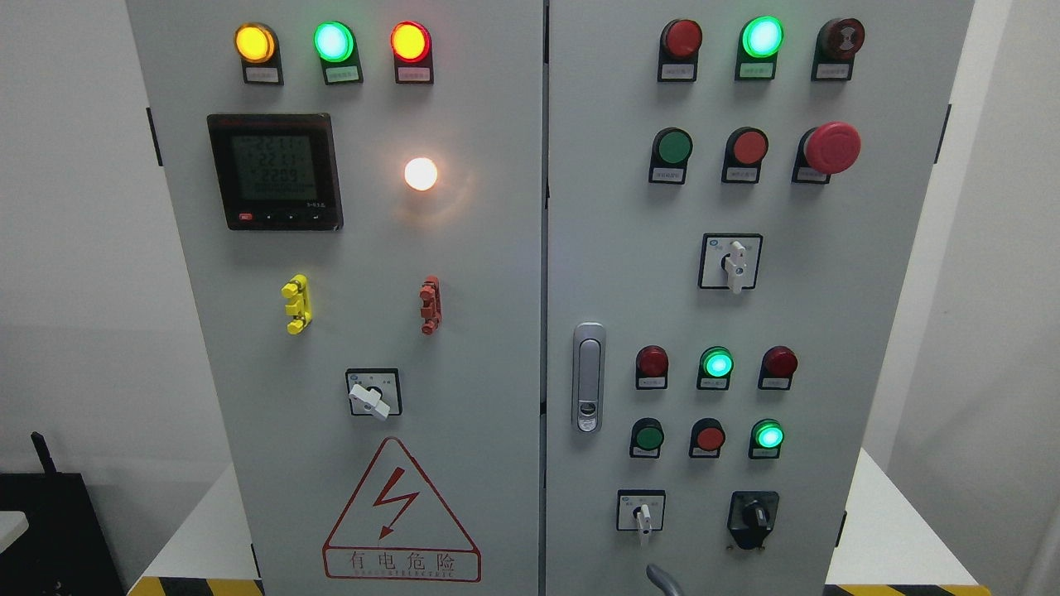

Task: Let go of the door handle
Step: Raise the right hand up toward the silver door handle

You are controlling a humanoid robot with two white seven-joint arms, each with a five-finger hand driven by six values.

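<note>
You face a tall grey steel electrical cabinet [464, 331] with two doors, both shut, the seam between them running down the middle of the head view. The left door [248, 397] carries a black digital meter with a green-lit screen [275, 171], a red-outlined lightning warning triangle [401, 513] and a row of lit yellow, green and orange lamps [332, 41]. The right door [845, 331] holds red and green round pushbuttons, a red mushroom emergency-stop button [832, 147] and several white and black rotary switches.

The task's thing, the slim silver metal door handle [589, 377], sits flush in its recess at the left edge of the right door, just beside the seam, about mid-height. Nothing touches it.

A small curved grey tip [662, 579] shows at the bottom edge below the right door; you cannot tell whether it belongs to a hand, or to which arm, so you cannot tell how any fingers stand.

By the look of it, the reach towards the panel is just beginning: the handle stands free. Your next move brings your right hand up to the right door's lower part.
</note>
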